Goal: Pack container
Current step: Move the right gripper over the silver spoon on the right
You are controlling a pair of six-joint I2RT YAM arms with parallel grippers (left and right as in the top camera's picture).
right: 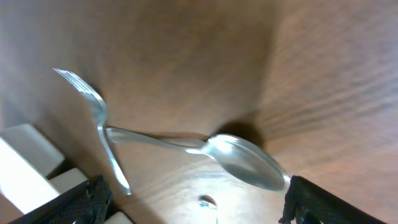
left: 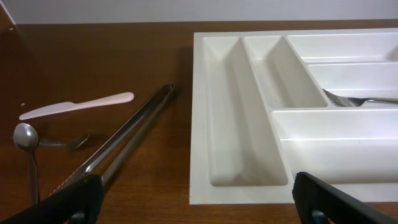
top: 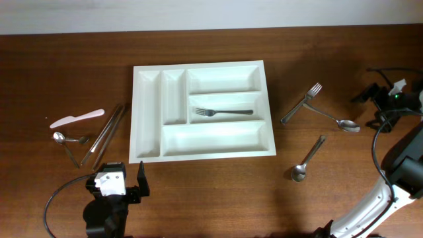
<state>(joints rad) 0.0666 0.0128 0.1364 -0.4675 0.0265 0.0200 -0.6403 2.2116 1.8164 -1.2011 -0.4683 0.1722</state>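
The container [top: 211, 139], a large white cutlery tray, lies mid-table and also shows in the left wrist view [left: 236, 124]. One metal fork [top: 225, 112] lies in its middle long compartment, tines showing in the left wrist view [left: 357, 99]. My left gripper [top: 117, 180] is open and empty near the table's front edge, just before the tray's front left corner [left: 199, 199]. My right gripper [top: 373, 96] is open and empty at the far right, low over a fork [right: 99, 124] and a large spoon [right: 245, 162] that cross each other.
Left of the tray lie metal tongs [top: 106, 135], a pale plastic knife [top: 77, 118] and a small spoon [top: 59, 137] across another small piece. Right of it lie the fork [top: 302, 104], the large spoon [top: 337, 121] and a second spoon [top: 308, 160].
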